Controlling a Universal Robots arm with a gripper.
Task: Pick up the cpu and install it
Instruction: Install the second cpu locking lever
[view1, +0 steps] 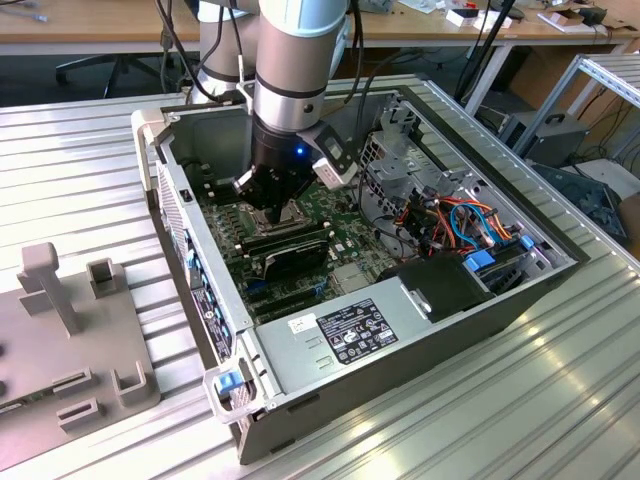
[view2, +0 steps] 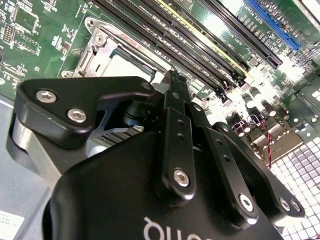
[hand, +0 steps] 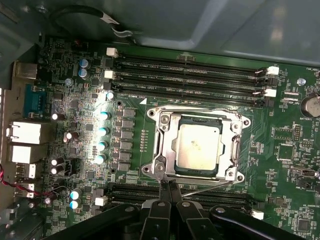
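Note:
The cpu (hand: 197, 145), a small square chip with a dull silver top, lies flat in the socket on the green motherboard (hand: 130, 165), framed by the shiny metal retention frame (hand: 165, 122). In the second wrist view a pale corner of the cpu (view2: 125, 65) shows past the black fingers. My gripper (hand: 168, 184) is shut, fingers pressed together with nothing between them, its tip at the edge of the retention frame beside the thin lever wire (hand: 205, 188). In the exterior view the gripper (view1: 275, 205) reaches down into the open computer case (view1: 560, 265) over the motherboard.
Rows of black memory slots (hand: 190, 75) run on both sides of the socket. A grey power supply (view1: 350, 330) and coloured cables (view1: 470, 225) fill the case toward the exterior view's right. A grey fixture plate (view1: 70, 330) lies on the ribbed table at the exterior view's left.

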